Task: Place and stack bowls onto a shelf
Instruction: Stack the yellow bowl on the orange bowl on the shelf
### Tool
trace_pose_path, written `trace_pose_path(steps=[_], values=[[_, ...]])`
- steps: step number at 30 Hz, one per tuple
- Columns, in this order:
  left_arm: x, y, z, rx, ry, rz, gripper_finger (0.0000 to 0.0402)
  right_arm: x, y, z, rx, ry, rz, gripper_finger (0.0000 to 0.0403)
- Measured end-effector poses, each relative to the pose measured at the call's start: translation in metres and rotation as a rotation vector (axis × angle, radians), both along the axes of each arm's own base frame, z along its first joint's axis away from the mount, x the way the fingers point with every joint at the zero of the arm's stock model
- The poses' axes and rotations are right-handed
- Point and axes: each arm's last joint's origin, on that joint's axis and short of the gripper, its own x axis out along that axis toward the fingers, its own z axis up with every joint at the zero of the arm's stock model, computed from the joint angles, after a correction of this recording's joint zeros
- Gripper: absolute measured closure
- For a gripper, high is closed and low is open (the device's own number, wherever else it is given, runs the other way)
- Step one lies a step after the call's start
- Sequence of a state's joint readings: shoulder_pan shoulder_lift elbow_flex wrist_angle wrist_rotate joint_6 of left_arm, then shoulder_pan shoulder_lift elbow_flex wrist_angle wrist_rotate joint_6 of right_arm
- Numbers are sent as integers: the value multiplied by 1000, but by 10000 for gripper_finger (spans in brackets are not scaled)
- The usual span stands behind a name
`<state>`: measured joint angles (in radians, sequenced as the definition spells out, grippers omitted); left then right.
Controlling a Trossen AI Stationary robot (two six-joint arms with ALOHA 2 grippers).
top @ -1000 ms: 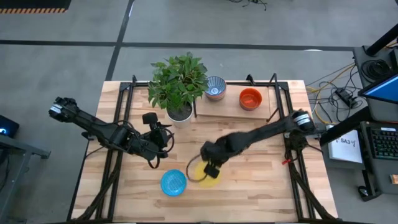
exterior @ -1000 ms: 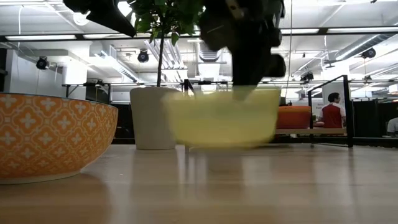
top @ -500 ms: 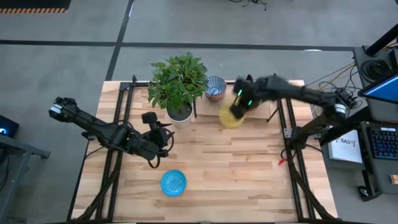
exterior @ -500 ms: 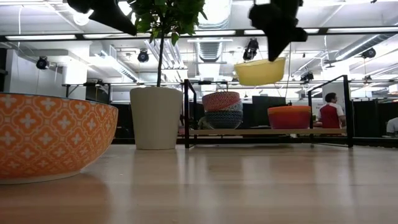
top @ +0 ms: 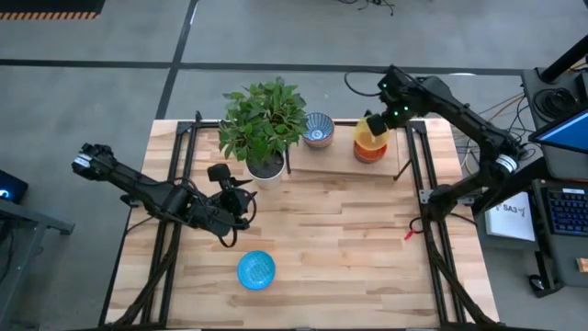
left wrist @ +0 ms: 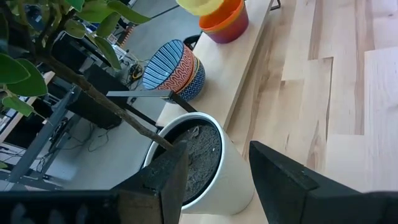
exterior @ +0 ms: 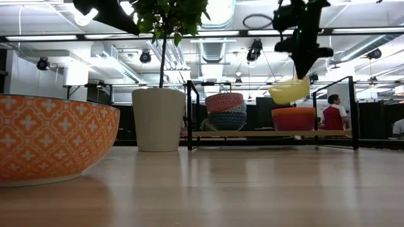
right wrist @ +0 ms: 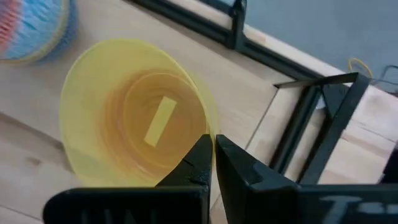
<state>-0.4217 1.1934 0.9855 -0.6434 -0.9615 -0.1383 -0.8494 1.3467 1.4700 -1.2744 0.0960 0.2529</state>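
My right gripper (top: 379, 118) is shut on a yellow bowl (exterior: 289, 91), which hangs tilted just above a red-orange bowl (exterior: 294, 118) on the shelf (top: 335, 162) at the table's far right. A stack of patterned bowls (top: 318, 130) stands on the shelf's left end. Near the table's front a bowl (top: 256, 269), blue inside, rests on its base. My left gripper (top: 243, 204) stands open at mid-left, pointing at the white plant pot (left wrist: 199, 155), and touches nothing. My right gripper pinches the yellow bowl's rim (right wrist: 205, 127) between its two fingers, one finger (right wrist: 198, 158) inside the bowl and the other outside. The fingers slant down from above. The bowl hangs lifted clear, tipped to one side, over the red-orange bowl.
The potted plant (top: 265, 124) stands by the shelf's left end, its leaves over the pot. Black metal posts (exterior: 351, 112) frame the shelf. An orange-patterned bowl (exterior: 50, 135) fills the low view's left. A person (exterior: 336, 113) sits in the room beyond the table.
My right gripper has carried the yellow bowl up from the table's near middle toward the far right edge, over the shelf, turning as it went. The bowl, held just above the table before, now hangs tilted above the red-orange bowl.
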Motion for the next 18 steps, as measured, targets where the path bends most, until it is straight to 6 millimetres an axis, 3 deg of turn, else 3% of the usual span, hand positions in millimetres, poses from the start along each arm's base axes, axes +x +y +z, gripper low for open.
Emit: trace_pose_path(steps=[13, 18], values=[[0, 0, 0, 1, 0, 0, 247, 16, -18, -28, 69, 55, 45, 392], [0, 0, 0, 1, 0, 0, 247, 17, -20, -30, 73, 57, 45, 364]])
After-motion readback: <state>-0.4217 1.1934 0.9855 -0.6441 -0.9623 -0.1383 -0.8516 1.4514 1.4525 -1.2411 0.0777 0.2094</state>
